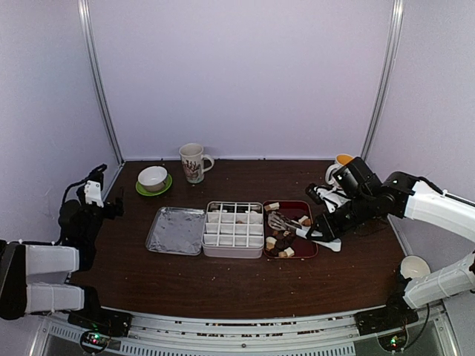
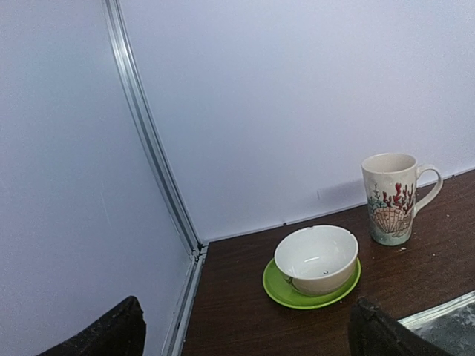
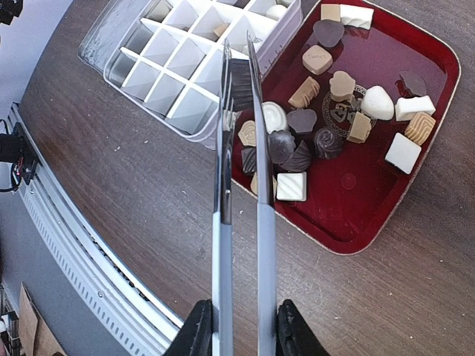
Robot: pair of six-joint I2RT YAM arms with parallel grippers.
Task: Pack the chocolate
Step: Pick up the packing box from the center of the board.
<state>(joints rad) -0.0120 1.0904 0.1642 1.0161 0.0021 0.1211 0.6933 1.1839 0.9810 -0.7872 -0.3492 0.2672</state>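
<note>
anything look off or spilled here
Nothing spilled. The chocolates lie jumbled in the red tray, some tipped on their sides. Pale specks dot the table beside the divided box.

- The left fingers [image 2: 111, 330] are cut off at the left wrist view's bottom edge.
- The divided box [image 3: 194, 58] is cropped by the right wrist view's top edge.
- A mug [image 1: 338, 165] is partly hidden by the right arm [image 1: 415, 196].

Pale lilac walls [image 1: 237, 74] enclose a dark wooden table [image 1: 223, 282].
</note>
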